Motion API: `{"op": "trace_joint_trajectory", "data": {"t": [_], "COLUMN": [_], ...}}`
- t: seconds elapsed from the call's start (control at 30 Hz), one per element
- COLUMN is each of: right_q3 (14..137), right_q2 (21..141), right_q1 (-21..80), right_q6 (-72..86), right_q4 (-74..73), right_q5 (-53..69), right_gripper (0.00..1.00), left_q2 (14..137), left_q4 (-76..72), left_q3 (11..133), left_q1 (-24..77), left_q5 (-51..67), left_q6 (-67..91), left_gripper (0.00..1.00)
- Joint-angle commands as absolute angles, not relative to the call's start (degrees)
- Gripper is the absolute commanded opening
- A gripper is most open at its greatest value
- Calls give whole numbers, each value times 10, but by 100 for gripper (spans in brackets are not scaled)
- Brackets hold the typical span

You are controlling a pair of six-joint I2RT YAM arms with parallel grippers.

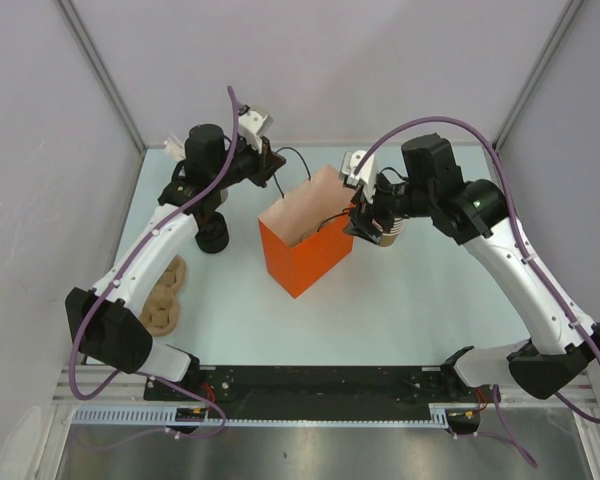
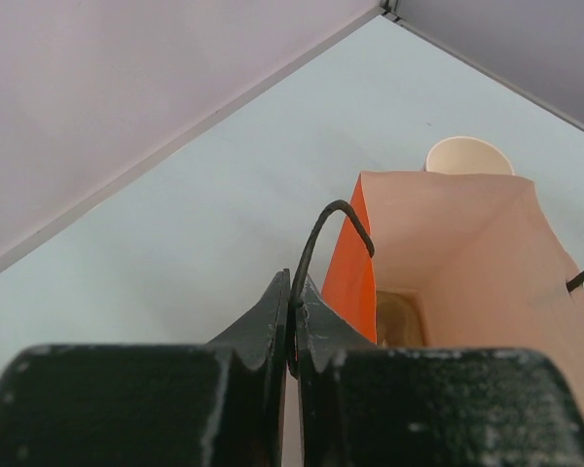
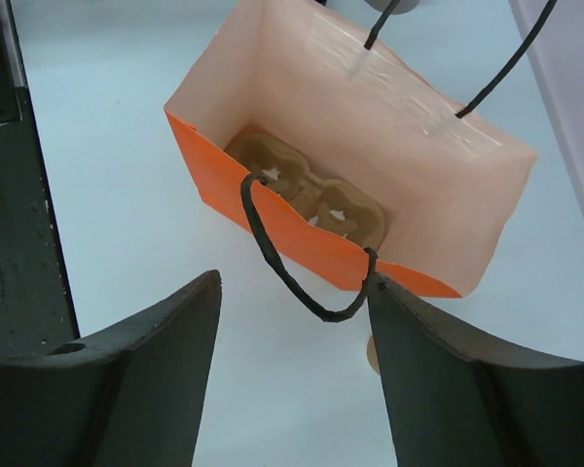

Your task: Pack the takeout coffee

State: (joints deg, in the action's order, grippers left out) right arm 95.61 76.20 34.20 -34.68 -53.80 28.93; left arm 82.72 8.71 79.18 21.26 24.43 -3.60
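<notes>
The orange paper bag (image 1: 302,250) stands upright near the middle of the tabletop (image 1: 420,300), its mouth open and its pale inside showing. The left claw (image 2: 292,294) is pinched tight on the black cord handle (image 2: 321,233) at the bag's far-left rim, and that cord rises taut from the paper. At the opposite rim the second handle (image 3: 290,277) droops in a loose loop down the orange outer face, directly under the right claw (image 3: 294,292). That claw hangs above the bag's right side with its fingers spread wide and nothing clasped between them.

Flat on the bag's floor lies a brown cardboard cup carrier (image 3: 311,199), its cut-out holes facing up, and it covers most of the bottom.

A stack of tan paper cups (image 2: 469,156) stands on the tabletop just outside the bag's right wall, touching or nearly touching it. Its top is open and its pale inside shows. From above it sits right beside the right claw's fingers (image 1: 365,228), which partly cover it, but its rims show several cups nested together.

To the left of the bag, apart from it, stands a black ribbed stack (image 1: 212,238) of round pieces, close by the left arm. Farther left and nearer the arm bases, more brown cup carriers (image 1: 165,297) lie flat on the tabletop
</notes>
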Motion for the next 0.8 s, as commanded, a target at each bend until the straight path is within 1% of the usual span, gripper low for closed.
{"op": "trace_joint_trajectory", "data": {"t": [0.0,0.03,0.07,0.13,0.17,0.33,0.37,0.47,0.77], "right_q3": [959,960,964,970,976,983,985,1006,1120], "right_q2": [762,764,764,767,770,780,780,786,798], "right_q1": [335,333,333,333,334,334,335,338,347], "right_q6": [-357,-358,-359,-359,-359,-359,-356,-347,-298], "right_q4": [-497,-497,-496,-498,-497,-497,-496,-497,-506], "right_q5": [317,319,322,327,327,322,320,316,291], "right_gripper": [57,52,41,31,21,5,0,0,0], "left_q2": [823,824,826,829,831,838,837,839,847], "left_q4": [84,86,87,91,91,95,96,104,127], "left_q3": [811,812,814,819,822,833,836,852,929], "left_q1": [214,214,214,214,214,214,214,214,214], "left_q5": [257,257,256,255,255,258,258,257,259], "left_q6": [-42,-44,-45,-47,-47,-45,-44,-46,-48], "left_gripper": [8,8,8,8,8,8,8,7,5]}}
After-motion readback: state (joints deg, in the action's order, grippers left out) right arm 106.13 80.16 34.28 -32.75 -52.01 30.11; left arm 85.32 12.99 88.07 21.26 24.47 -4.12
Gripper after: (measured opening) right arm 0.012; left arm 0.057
